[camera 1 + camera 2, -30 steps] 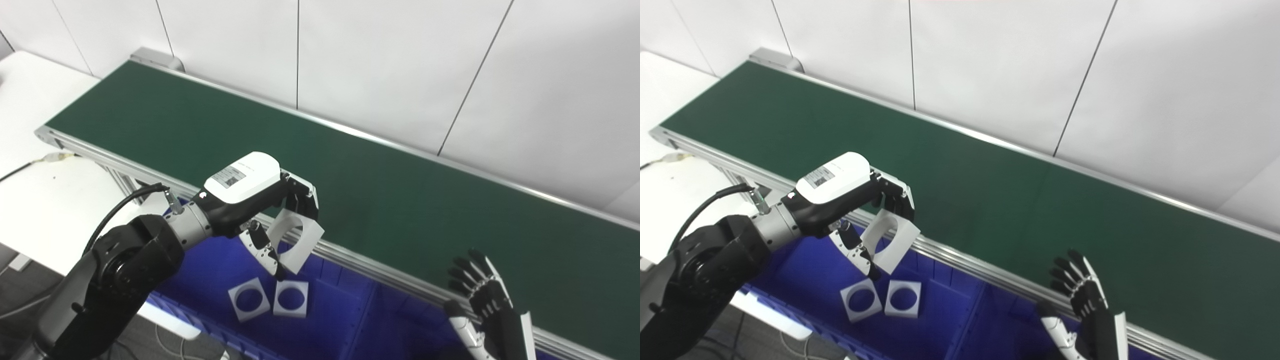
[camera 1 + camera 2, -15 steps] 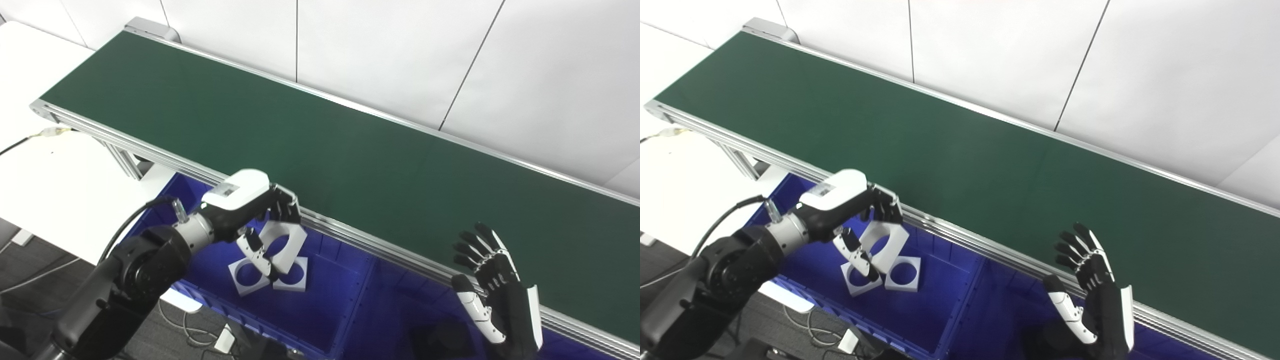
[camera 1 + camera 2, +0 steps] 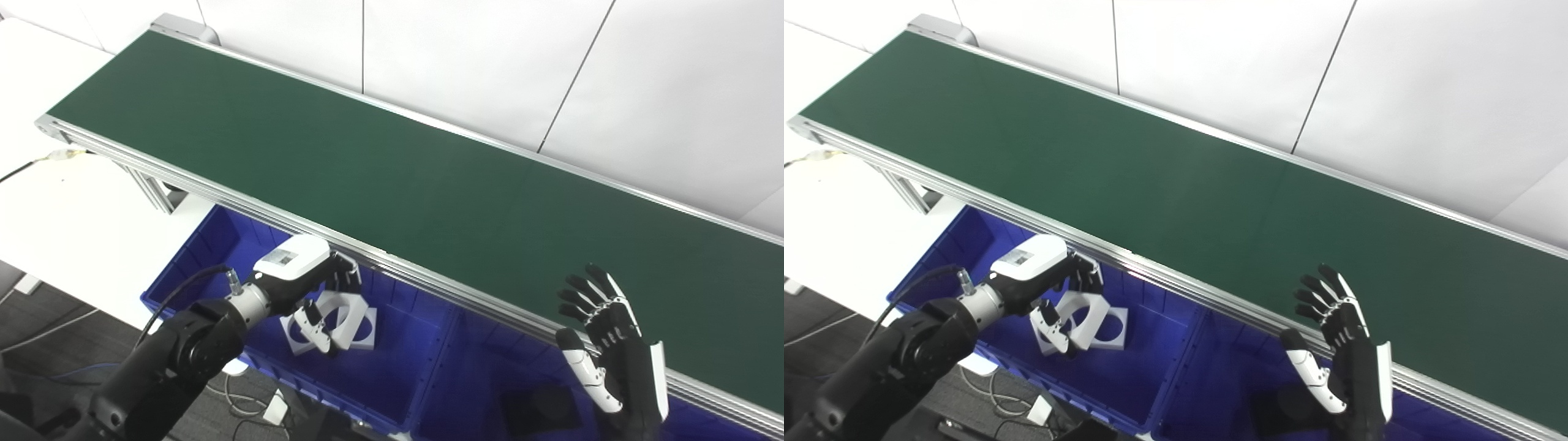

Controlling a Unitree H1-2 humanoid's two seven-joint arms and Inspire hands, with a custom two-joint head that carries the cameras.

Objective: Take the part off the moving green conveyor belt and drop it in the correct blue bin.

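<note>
My left hand [image 3: 306,288] is shut on a white square part with a round hole [image 3: 344,313] and holds it low inside the left blue bin [image 3: 392,380], just above two like white parts [image 3: 365,329] lying on the bin floor. The hand also shows in the right eye view [image 3: 1047,285]. My right hand [image 3: 612,349] is open, fingers spread, raised in front of the near rail of the green conveyor belt [image 3: 367,159] at the lower right. The belt carries no part in view.
A second blue bin [image 3: 490,392] stands to the right of the first, under the belt's near aluminium rail [image 3: 429,283]. A white table [image 3: 67,214] with a cable lies at the left. White wall panels stand behind the belt.
The camera has tilted down. My left hand has lowered the white part from above the rail down into the left bin, close over the two parts. My right hand stays open.
</note>
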